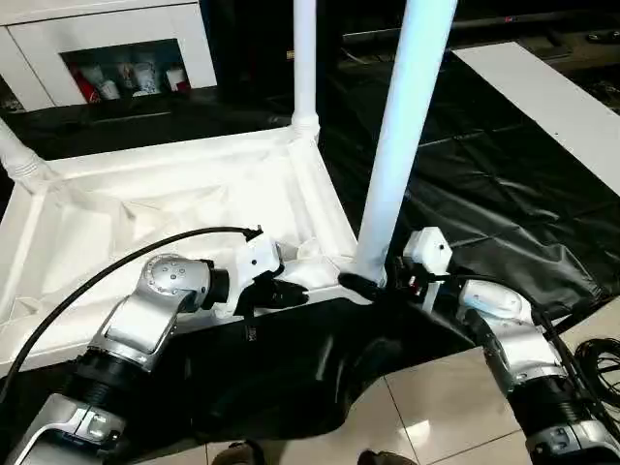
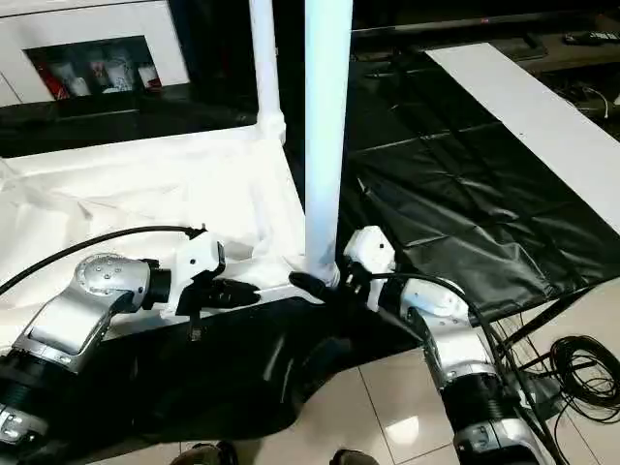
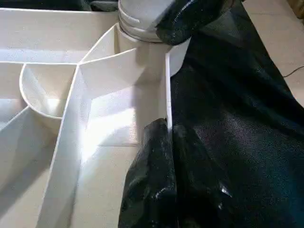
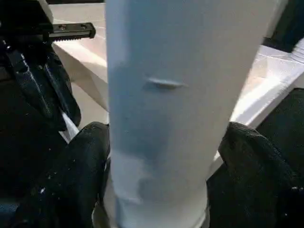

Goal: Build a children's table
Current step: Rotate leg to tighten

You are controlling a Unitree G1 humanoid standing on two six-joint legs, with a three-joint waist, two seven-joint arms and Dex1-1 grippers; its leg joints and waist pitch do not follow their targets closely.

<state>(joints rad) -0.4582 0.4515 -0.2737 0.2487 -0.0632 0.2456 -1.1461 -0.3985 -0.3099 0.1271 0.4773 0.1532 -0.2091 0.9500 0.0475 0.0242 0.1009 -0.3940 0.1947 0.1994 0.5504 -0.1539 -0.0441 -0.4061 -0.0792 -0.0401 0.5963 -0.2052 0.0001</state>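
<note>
Table top (image 1: 174, 194) lies ribbed side up on the black sheet (image 1: 484, 174), w/ legs already upright at the far-right and far-left corners. Step in hand: seating the near-right leg (image 1: 397, 145) in its corner socket. Right gripper (image 1: 373, 284) has jaws wide, one finger each side of the leg's base; firm grip or just bracketing, can't tell. Left gripper (image 1: 281, 291) is closed on the top's near rim, steadying it. Next probably: twist or press the leg home while the left braces.
</note>
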